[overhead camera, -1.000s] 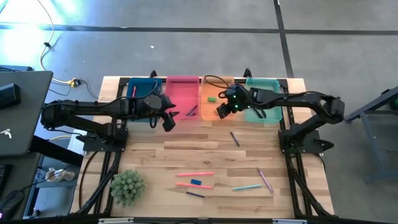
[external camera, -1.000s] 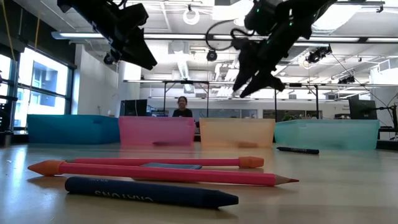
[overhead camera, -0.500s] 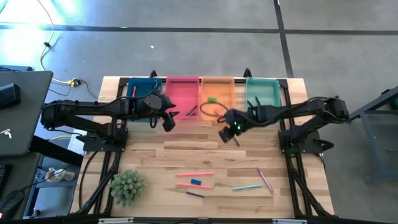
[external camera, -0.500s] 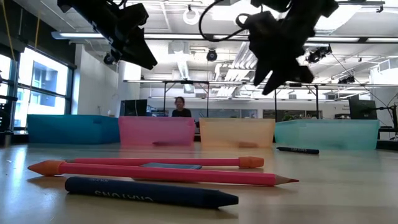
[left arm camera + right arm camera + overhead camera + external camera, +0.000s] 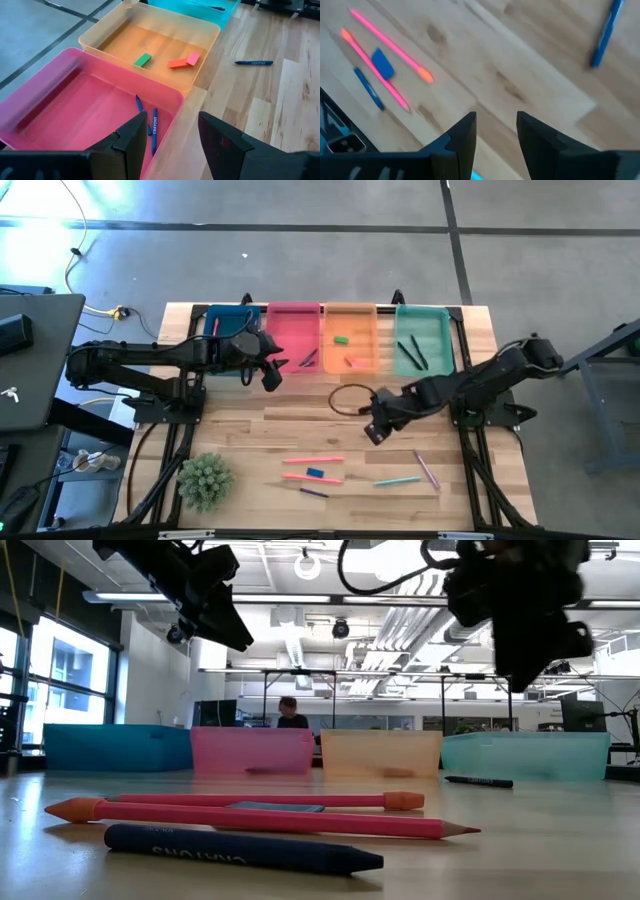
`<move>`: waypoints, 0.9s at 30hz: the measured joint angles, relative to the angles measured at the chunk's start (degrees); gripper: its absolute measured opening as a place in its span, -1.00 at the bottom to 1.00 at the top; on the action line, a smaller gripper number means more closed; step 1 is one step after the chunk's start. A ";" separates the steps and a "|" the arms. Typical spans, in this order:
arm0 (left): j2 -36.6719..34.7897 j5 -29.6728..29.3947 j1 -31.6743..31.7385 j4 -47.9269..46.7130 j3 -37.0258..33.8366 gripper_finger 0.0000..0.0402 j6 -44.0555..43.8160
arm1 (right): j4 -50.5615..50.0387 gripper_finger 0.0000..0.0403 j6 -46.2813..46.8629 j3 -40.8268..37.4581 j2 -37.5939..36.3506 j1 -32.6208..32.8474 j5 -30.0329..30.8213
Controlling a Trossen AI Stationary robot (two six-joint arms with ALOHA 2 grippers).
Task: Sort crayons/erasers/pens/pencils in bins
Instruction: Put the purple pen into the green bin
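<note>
Four bins stand in a row at the far edge: dark blue, pink, orange and teal. A green eraser, a red-orange eraser and a pink eraser lie in the orange bin. A blue eraser lies on the table between two pink pencils. My left gripper hangs open over the pink bin's near rim. My right gripper is open above the table's middle, pointing steeply down, with nothing between its fingers.
Two blue crayons lie in the pink bin, and dark sticks lie in the teal bin. On the near table lie a blue crayon, a teal stick and a purple pen. A green plant stands near left.
My right gripper has swung from above the orange bin toward the table's near edge, out over the bare wood, and has tipped to point more steeply down. Its fingers stay apart. The things on the table lie as before.
</note>
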 joint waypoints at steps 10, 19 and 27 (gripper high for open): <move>0.00 0.02 0.00 1.38 -0.02 -0.19 -0.01 | -8.61 -0.34 6.18 0.00 0.00 8.75 0.02; 0.00 0.03 0.00 1.20 -0.02 -0.19 -2.06 | -14.26 -0.23 10.49 0.00 0.00 16.35 0.00; 0.00 0.06 0.02 1.18 -0.02 -0.19 -3.16 | -16.34 -0.08 14.67 -0.02 0.00 21.54 2.16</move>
